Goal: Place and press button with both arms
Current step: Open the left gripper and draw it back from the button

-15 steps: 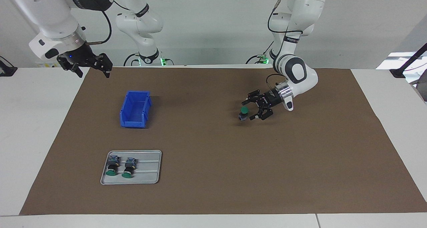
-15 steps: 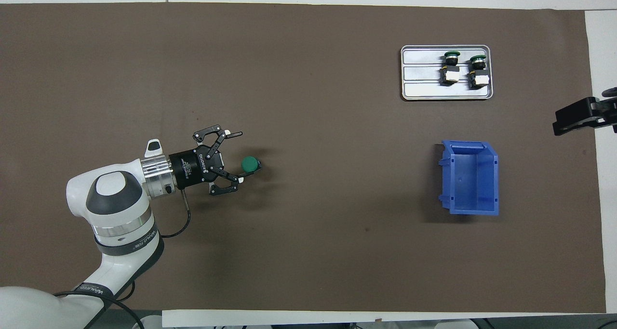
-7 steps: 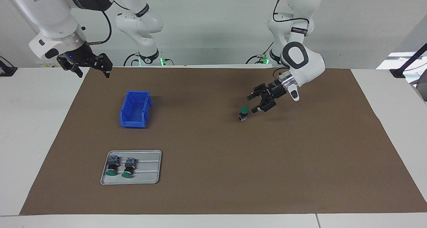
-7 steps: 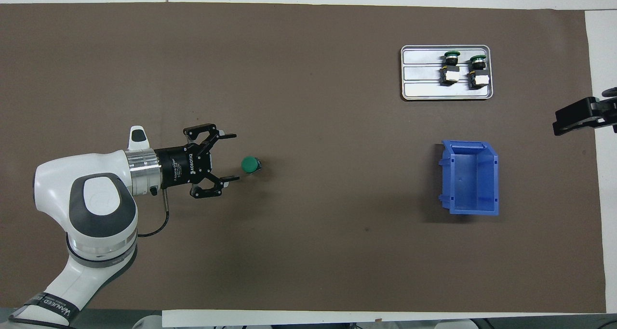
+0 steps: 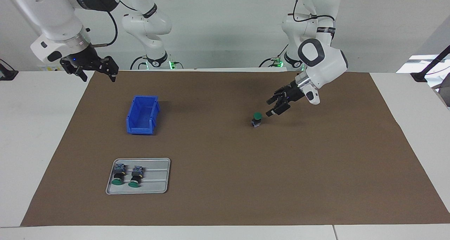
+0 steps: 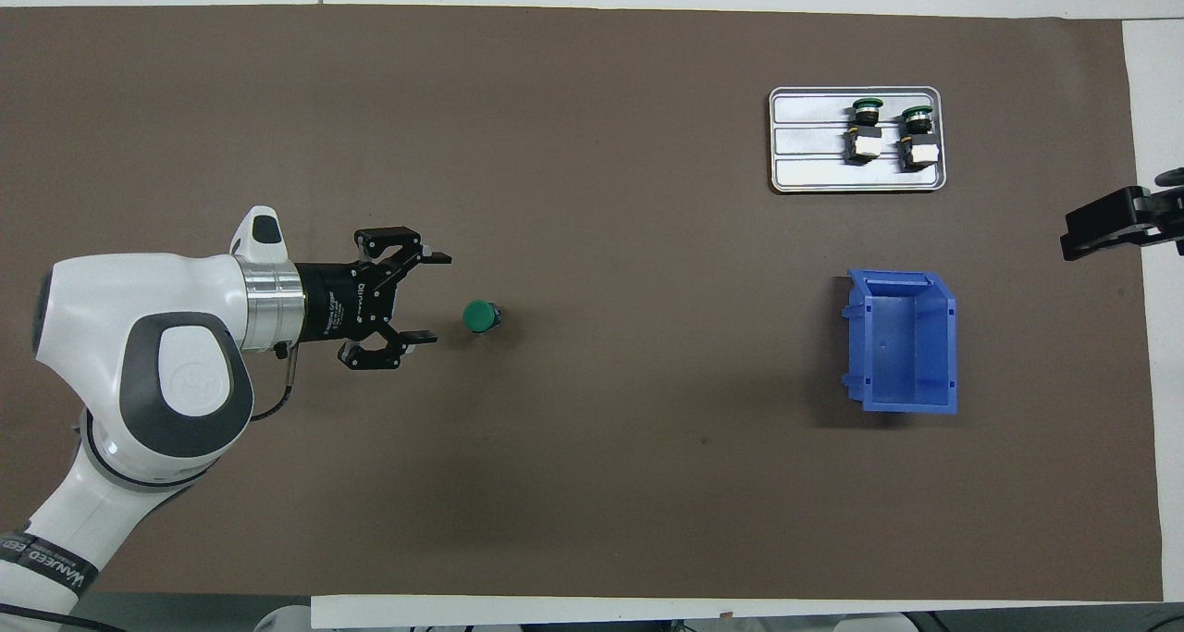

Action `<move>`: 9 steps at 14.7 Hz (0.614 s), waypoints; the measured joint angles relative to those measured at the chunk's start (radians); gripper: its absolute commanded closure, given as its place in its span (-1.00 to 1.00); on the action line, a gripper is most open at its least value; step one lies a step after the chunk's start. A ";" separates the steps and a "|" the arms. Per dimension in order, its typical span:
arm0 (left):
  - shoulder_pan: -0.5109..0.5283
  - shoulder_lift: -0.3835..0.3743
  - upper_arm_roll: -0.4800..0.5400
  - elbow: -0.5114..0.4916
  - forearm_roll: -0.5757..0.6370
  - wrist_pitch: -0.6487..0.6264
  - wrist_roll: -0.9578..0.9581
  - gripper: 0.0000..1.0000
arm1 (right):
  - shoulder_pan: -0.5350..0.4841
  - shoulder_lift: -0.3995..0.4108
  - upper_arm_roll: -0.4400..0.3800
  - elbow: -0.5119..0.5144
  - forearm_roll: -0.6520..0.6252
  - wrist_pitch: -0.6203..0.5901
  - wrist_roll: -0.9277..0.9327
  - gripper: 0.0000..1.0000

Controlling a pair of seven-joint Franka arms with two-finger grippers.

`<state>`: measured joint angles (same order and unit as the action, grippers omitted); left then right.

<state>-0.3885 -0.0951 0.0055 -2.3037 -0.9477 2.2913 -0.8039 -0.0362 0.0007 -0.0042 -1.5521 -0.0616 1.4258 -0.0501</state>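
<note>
The button (image 5: 257, 119) stands upright on the brown mat, green cap up, and nothing touches it; it also shows in the overhead view (image 6: 479, 316). My left gripper (image 5: 268, 108) is open and empty, raised a little above the mat beside the button, toward the left arm's end of the table. In the overhead view the left gripper (image 6: 437, 299) points at the button with a small gap between them. My right gripper (image 5: 99, 79) is open and empty, held high over the mat's edge at the right arm's end, and the right arm waits; its tip shows in the overhead view (image 6: 1105, 223).
A blue bin (image 5: 142, 114) (image 6: 902, 340) stands open and empty toward the right arm's end. Farther from the robots lies a grey tray (image 5: 154, 187) (image 6: 805, 179) with two more green-capped buttons (image 5: 118, 174) (image 5: 135, 175) lying on their sides.
My left gripper has drawn back from the button toward the left arm's end and risen, its jaws staying open. The button stays upright in place. The right arm has not moved.
</note>
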 measured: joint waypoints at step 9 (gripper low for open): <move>0.030 0.001 -0.009 0.125 0.527 -0.103 -0.008 -0.95 | 0.000 0.000 0.000 0.000 0.000 0.000 0.000 -0.97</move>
<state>-0.3583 -0.0941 -0.0038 -2.1783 -0.4206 2.1887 -0.8116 -0.0362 0.0007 -0.0043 -1.5522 -0.0616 1.4258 -0.0501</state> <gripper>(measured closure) 0.000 0.013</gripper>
